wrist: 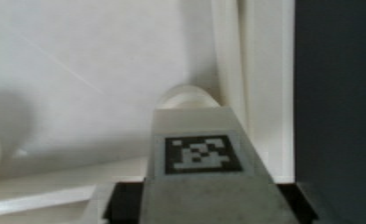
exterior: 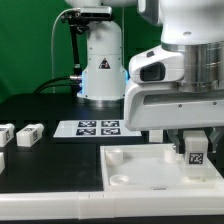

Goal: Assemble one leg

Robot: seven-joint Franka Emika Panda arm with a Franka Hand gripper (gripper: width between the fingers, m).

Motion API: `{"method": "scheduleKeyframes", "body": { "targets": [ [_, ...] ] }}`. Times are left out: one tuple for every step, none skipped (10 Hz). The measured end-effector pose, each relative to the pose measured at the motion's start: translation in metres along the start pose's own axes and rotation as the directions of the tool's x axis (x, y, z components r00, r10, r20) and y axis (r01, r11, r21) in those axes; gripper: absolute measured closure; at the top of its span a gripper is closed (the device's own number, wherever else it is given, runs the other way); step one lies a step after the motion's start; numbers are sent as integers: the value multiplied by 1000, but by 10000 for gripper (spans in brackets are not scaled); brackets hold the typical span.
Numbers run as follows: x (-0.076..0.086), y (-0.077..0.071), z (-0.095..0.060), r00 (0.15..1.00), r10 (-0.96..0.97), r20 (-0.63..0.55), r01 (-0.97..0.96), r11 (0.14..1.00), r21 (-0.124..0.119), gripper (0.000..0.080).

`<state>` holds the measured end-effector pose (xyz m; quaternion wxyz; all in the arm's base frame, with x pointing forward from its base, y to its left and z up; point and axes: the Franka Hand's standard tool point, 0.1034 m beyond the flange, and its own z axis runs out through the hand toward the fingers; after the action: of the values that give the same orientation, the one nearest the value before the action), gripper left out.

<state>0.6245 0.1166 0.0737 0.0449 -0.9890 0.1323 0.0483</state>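
We see the claw [exterior: 196, 147] clamped on the small white square plastic leg [exterior: 196, 157], black-and-white tag facing out. Leg's long axis is approx. vertical, lower end pointing down at the large flat white panel [exterior: 140, 168], near its corner on the exterior view's right. Can't tell if they touch. In the wrist view a round socket [wrist: 194, 98] sits just past the leg's tip. Three similar white posts [exterior: 30, 133] lie on the black bench [exterior: 50, 175], close together.

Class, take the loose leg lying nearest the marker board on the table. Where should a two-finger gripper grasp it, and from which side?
Probably best: grip the loose leg across its two long flat sides, near mid-length, coming straight down from above. It lies on its side on the table, its top free. The gripper is shut on a second leg.
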Motion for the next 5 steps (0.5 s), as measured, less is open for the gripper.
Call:
{"method": "scheduleKeyframes", "body": {
  "targets": [
    [-2, -1, 0, 986, 165, -4, -165, 986, 4, 508],
    [-3, -1, 1, 950, 311, -6, -311, 950, 1, 508],
    [-3, -1, 1, 895, 445, -12, -445, 895, -4, 508],
    [-3, -2, 1, 838, 545, -18, -545, 838, -7, 508],
    [-3, -2, 1, 791, 612, -24, -612, 791, -7, 508]
  ]
}}
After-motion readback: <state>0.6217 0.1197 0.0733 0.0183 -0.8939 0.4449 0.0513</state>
